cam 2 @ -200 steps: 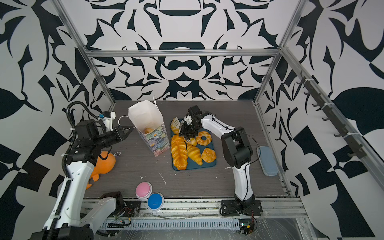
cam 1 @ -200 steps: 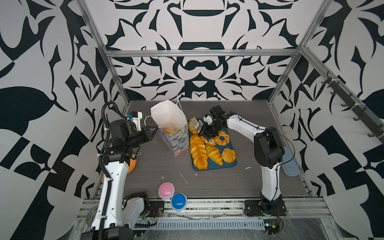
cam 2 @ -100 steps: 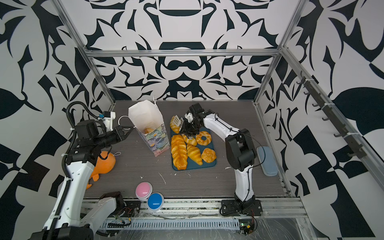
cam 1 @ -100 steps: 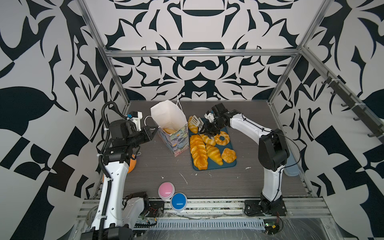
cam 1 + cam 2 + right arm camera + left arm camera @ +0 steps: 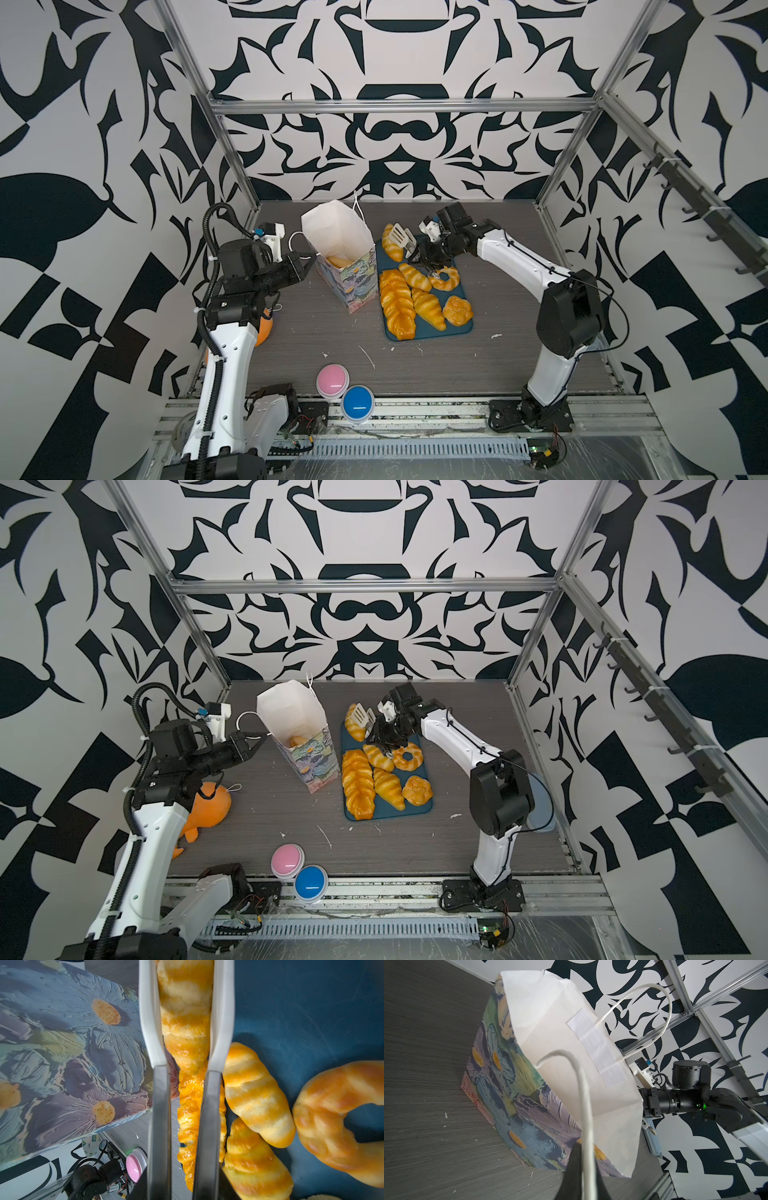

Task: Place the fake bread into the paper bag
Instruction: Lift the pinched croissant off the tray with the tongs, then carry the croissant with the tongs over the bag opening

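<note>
Bag: the paper bag (image 5: pixel 332 228) stands up on the grey table (image 5: pixel 519 332), its mouth facing up, just beside the blue tray (image 5: pixel 459 329).
Left pincer: the left gripper (image 5: pixel 309 262) is pinched tight on the bag's cord handle (image 5: pixel 583 1095).
Right pincer: the right gripper (image 5: pixel 420 251) squeezes a pair of white tongs (image 5: pixel 401 235), with its jaws narrow around them.
Tongs: the two flat ends hug a striped croissant (image 5: pixel 185 1012) from both sides, at the far end of the tray, close to the bag.
Bread in bag: one golden pastry (image 5: pixel 337 262) shows down inside.
Bread on tray: a long braided loaf (image 5: pixel 397 303), two loose croissants (image 5: pixel 415 277), a ring doughnut (image 5: pixel 445 277) and a knotted roll (image 5: pixel 457 311) lie close together.
Other things: a pink button (image 5: pixel 332 380) and a blue button (image 5: pixel 358 402) sit side by side at the front edge, and an orange toy (image 5: pixel 210 804) lies by the left arm.
</note>
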You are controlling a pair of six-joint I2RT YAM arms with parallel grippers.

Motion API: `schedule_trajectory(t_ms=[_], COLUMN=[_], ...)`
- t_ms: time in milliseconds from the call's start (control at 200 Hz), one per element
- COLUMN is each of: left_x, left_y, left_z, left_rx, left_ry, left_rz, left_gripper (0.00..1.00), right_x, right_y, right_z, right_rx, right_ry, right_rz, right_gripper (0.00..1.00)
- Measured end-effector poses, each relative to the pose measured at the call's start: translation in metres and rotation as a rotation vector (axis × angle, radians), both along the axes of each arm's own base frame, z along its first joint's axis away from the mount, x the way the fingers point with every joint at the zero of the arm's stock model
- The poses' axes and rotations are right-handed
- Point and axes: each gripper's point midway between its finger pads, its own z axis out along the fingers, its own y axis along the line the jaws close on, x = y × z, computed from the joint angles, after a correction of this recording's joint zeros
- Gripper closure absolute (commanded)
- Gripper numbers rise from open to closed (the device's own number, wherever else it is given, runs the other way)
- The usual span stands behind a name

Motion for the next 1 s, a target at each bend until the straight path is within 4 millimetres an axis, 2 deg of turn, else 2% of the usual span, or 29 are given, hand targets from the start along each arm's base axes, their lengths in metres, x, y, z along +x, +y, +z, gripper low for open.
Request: schedule_trajectory(t_ms=[220, 545, 1000], left_x=[0.0, -0.001, 0.0], left_y=[-0.001, -0.002, -0.002], left_z=[0.0, 0.001, -0.001], left_rx=[-0.003, -0.009, -0.016], left_ry=[0.0, 0.002, 0.011], left_rz=[-0.005, -0.01, -0.013], left_gripper=[1.0, 1.0, 1.0], right_x=[-0.008, -0.02, -0.041], right_y=[-0.005, -0.012, -0.009], right_z=[0.022, 0.065, 0.124], right_rx=[0.014, 0.052, 0.177], right_ry=[-0.034, -0.119, -0.234], right_rz=[-0.001, -0.004, 0.053], right_gripper=[0.65, 0.65, 0.65])
